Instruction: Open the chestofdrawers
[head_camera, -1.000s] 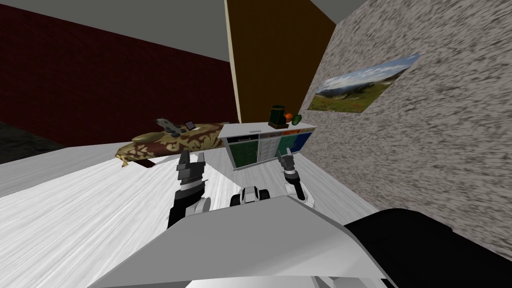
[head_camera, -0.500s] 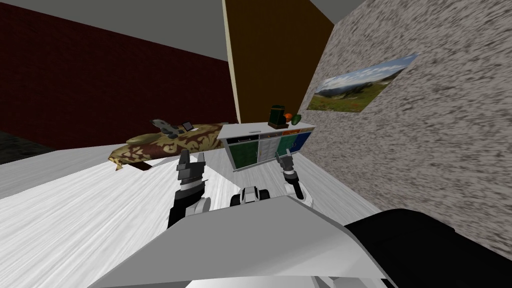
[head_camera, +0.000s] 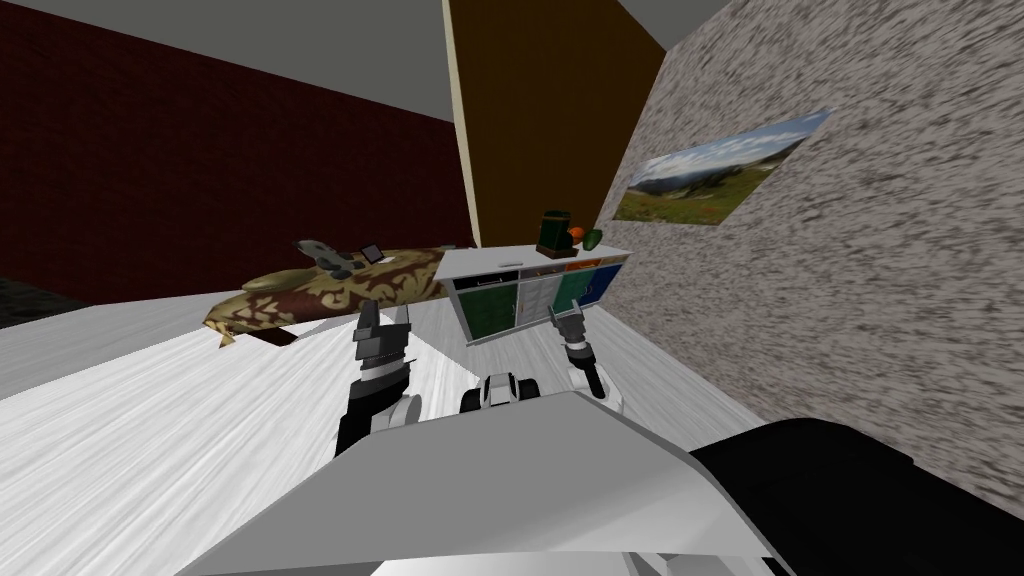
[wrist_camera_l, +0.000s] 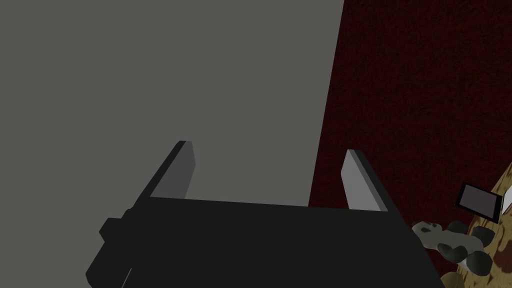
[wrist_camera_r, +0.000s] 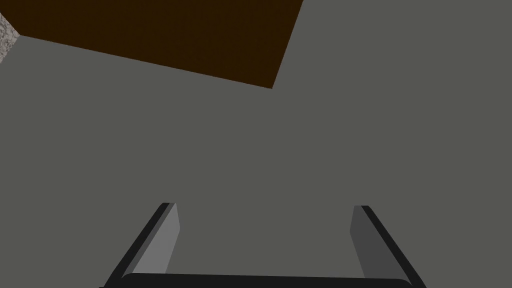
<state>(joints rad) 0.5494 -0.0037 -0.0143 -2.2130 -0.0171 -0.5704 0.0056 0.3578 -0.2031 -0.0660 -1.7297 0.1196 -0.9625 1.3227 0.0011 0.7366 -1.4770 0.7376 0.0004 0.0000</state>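
The chest of drawers (head_camera: 535, 290) stands ahead against the speckled wall, white-framed, with dark green, pale and blue drawer fronts, all looking shut. My left gripper (head_camera: 384, 317) hangs open over the floor, left of the chest and well short of it. My right gripper (head_camera: 571, 318) is raised well short of the chest's lower front, open with nothing between its fingers. In the left wrist view the left gripper (wrist_camera_l: 267, 162) points at the ceiling and a dark red wall. In the right wrist view the right gripper (wrist_camera_r: 265, 220) is open too.
A dark green box, an orange ball and a green object (head_camera: 566, 235) sit on the chest's top. A bed with a brown patterned cover (head_camera: 330, 290) lies to the left, small items on it. A landscape picture (head_camera: 715, 170) hangs on the right wall. White floor (head_camera: 180, 420) spreads left.
The bed has slid a little to the left in the head view while the chest stays put; my base or head has turned slightly. The left gripper keeps its pose; the right one has moved slightly left and down in the view.
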